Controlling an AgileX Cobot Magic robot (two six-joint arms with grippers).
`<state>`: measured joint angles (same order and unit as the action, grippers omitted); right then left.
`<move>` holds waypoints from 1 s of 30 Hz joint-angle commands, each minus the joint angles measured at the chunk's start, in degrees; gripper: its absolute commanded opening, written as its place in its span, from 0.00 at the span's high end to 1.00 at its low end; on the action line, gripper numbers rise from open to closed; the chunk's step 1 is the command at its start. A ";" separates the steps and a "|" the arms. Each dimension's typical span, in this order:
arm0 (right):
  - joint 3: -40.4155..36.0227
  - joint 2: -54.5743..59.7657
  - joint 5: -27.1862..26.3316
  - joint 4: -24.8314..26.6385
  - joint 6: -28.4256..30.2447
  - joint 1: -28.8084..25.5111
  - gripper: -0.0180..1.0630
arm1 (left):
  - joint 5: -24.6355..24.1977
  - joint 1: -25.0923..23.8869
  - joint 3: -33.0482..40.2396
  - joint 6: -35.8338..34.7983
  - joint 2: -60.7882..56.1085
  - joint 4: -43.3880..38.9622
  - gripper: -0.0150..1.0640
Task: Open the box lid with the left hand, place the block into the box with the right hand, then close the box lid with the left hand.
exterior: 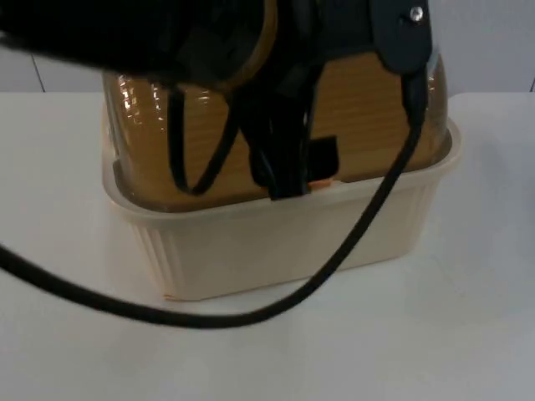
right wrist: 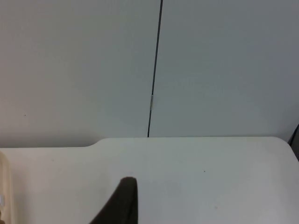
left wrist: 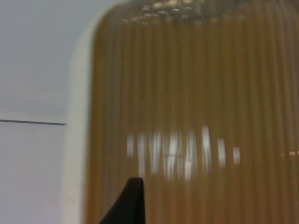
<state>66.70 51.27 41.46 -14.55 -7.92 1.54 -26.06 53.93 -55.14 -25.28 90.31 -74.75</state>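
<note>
The left gripper (exterior: 288, 180) hangs at the front edge of the ribbed, amber translucent plastic lid (exterior: 368, 109), right where the lid meets the rim of the cream ribbed plastic box (exterior: 276, 242); a small orange tab (exterior: 320, 182) shows just beside its tip. Whether this gripper is clamped on the lid edge or merely touching it cannot be told, since the arm covers its tip. In the left wrist view one black fingertip (left wrist: 128, 203) stands close before the lid's (left wrist: 196, 116) ribbed amber surface, with the box's pale rim (left wrist: 77, 140) alongside. The lid sits domed over the box, down on the rim along the front. The box stands on the white desk (exterior: 468, 334). The right gripper, waiting, looks over bare desk (right wrist: 196, 177) toward the grey partition wall (right wrist: 224, 65), its fingertip (right wrist: 124, 200) dark in front; its state cannot be told.
</note>
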 commanded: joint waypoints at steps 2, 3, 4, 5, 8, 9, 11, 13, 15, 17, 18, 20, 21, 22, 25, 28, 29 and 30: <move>0.30 -0.18 -1.17 -0.46 -0.22 -0.33 0.07 | 1.82 0.97 1.85 -3.42 0.00 0.01 0.04; 0.30 -0.18 -1.17 -0.46 -0.22 -0.33 0.07 | 1.82 0.97 1.85 -3.42 0.00 0.01 0.04; 0.30 -0.18 -1.29 -0.46 -0.22 -0.33 0.07 | 1.82 1.58 2.22 -3.80 0.00 0.92 0.04; 0.30 -0.18 -1.29 -0.46 -0.22 -0.33 0.07 | 1.57 2.58 2.48 -3.92 0.00 1.61 0.04; 0.30 -0.18 -1.29 -0.46 -0.22 -0.33 0.07 | 1.32 4.40 2.96 -4.20 0.20 2.35 0.04; 0.30 -0.18 -1.39 -0.46 -0.22 -0.33 0.07 | 1.32 5.16 3.08 -5.06 0.60 2.35 0.04; 0.30 -0.18 -1.39 -0.35 -0.22 -0.33 0.07 | 2.00 5.68 3.50 -6.35 1.84 2.39 0.04; 0.30 -0.18 -1.39 -0.35 -0.22 -0.33 0.07 | 2.45 5.68 3.50 -6.53 3.53 2.48 0.06; 0.30 -0.18 -1.39 -0.35 -0.22 -0.33 0.07 | 2.59 5.68 3.50 -6.53 4.43 1.79 0.07; 0.30 -0.18 -1.39 -0.35 -0.22 -0.33 0.07 | 3.04 5.68 3.50 -6.53 5.69 1.77 0.11; 0.30 -0.18 -1.29 -0.35 -0.22 -0.33 0.07 | 3.39 5.68 3.50 -6.53 6.28 1.77 0.14; 0.30 -0.18 -1.29 -0.35 -0.22 -0.33 0.07 | 4.09 5.43 3.50 -6.53 6.84 1.77 0.20; 0.30 -0.18 -1.29 -0.35 -0.22 -0.33 0.07 | 4.21 5.32 3.50 -6.53 7.07 1.77 0.27; 0.30 -0.18 -1.29 -0.35 -0.22 -0.33 0.07 | 4.21 5.32 3.50 -6.53 7.18 1.38 0.35; 0.30 -0.18 -1.17 -0.35 -0.22 -0.33 0.07 | 4.09 5.32 3.50 -6.53 7.31 0.11 0.59; 0.30 -0.18 -1.05 -0.35 -0.22 -0.33 0.07 | 4.09 5.32 3.50 -6.53 7.33 -1.17 0.72; 0.30 -0.18 -0.90 -0.35 -0.22 -0.33 0.07 | 4.09 5.32 3.50 -6.53 7.44 -1.83 0.78; 0.30 -0.18 -0.90 -0.35 -0.22 -0.33 0.07 | 4.09 5.32 3.50 -6.53 7.44 -2.34 0.86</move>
<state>66.70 51.27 41.06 -14.57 -8.19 1.54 -22.09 59.25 -51.75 -31.23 97.59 -75.35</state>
